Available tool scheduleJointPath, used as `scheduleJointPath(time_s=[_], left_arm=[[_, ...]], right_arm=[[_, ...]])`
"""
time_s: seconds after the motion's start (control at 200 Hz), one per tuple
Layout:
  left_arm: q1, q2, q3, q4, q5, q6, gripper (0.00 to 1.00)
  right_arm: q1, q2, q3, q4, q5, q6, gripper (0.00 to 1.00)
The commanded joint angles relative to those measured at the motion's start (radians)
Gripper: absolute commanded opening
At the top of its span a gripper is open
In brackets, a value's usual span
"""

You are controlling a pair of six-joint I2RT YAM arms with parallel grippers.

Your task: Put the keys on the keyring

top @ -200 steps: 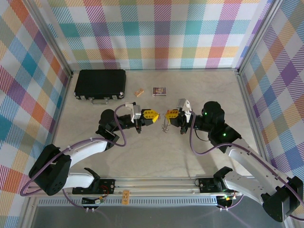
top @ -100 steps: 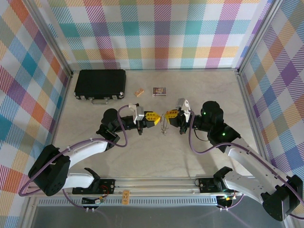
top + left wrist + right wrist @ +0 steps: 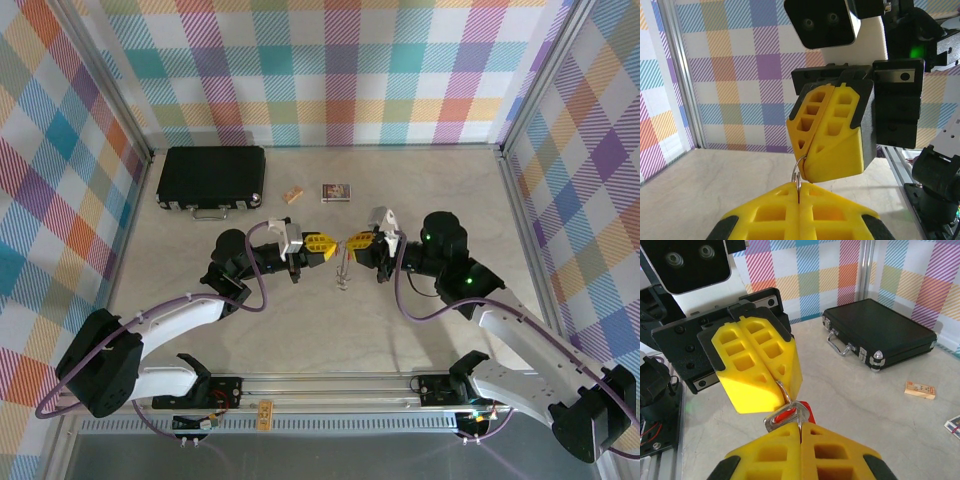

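Right wrist view: red key (image 3: 789,415) touching the keyring (image 3: 782,388) wire, just above the right end effector (image 3: 800,426) tips, under the left end effector (image 3: 785,394). Left wrist view: thin keyring wire; both end effectors close together, pinching it.

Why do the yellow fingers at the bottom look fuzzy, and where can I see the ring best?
Left wrist view: the left gripper sits right by the lens, so it blurs; the keyring is a thin sliver. Right wrist view: the right gripper is soft too, yet the keyring and the black case look sharp. Top view: even light, faint shadows, ring tiny.
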Motion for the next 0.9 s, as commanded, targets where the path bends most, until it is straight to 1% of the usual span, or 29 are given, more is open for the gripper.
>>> scheduleJointPath(time_s=[0.0,0.46,0.895], left_arm=[[-0.011,-0.019,0.026,-0.001,0.005,0.025,0.00],[-0.012,-0.030,0.026,-0.031,-0.044,0.043,0.00],[-0.013,-0.024,0.035,-0.044,-0.027,0.042,0.00]], right_arm=[[0.008,0.003,0.046,-0.002,0.003,0.022,0.00],[0.009,0.002,0.048,-0.010,-0.006,0.027,0.00],[0.014,0.010,0.048,-0.007,-0.007,0.028,0.00]])
